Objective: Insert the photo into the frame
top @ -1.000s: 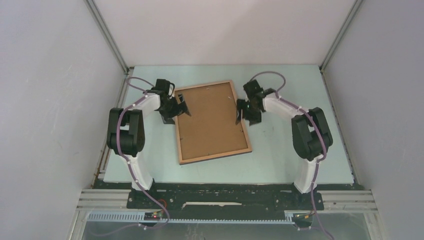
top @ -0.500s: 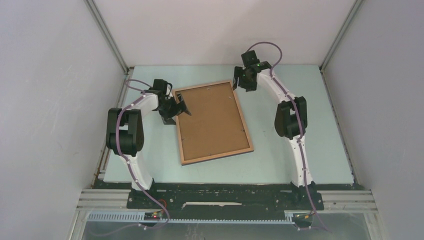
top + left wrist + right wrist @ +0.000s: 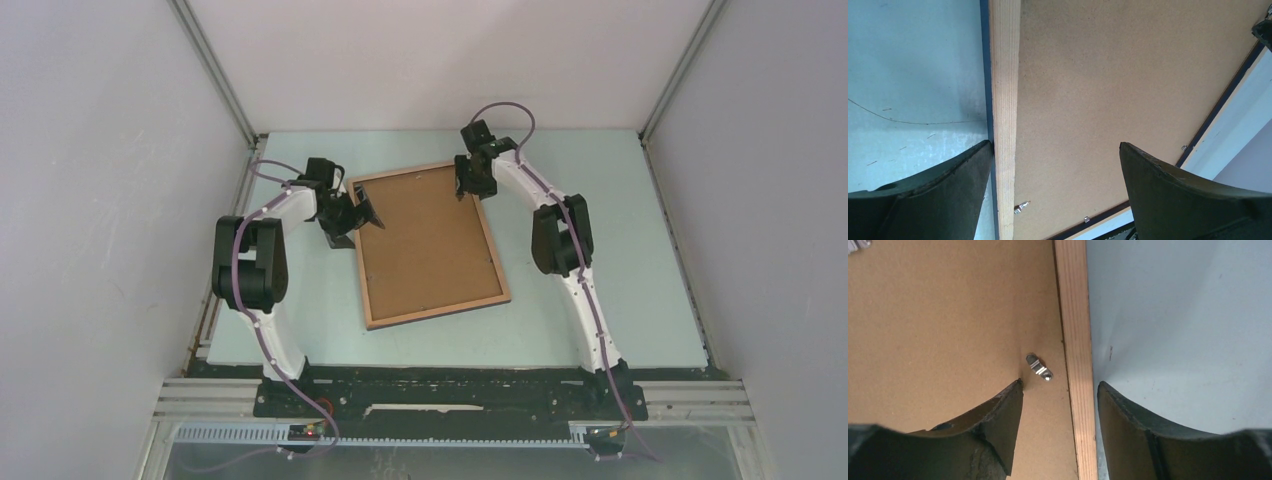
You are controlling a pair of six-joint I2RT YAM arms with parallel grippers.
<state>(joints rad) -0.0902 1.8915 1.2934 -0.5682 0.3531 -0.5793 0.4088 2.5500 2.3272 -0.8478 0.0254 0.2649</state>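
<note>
The frame (image 3: pixel 435 312) lies flat on the table (image 3: pixel 600 200), wood face up. The photo (image 3: pixel 425 240) sits inside it, fibreboard back up.

The left gripper (image 3: pixel 352 215) has its jaws spread wide, straddling the frame's left rail near the far corner.

The right gripper (image 3: pixel 472 185) has its jaws parted astride the right rail. One finger is over the board beside a metal clip (image 3: pixel 1039 366). Nothing is held.

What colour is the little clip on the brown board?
Shiny silver. The clip shows best in the right wrist view, beside the pale wooden frame.
</note>
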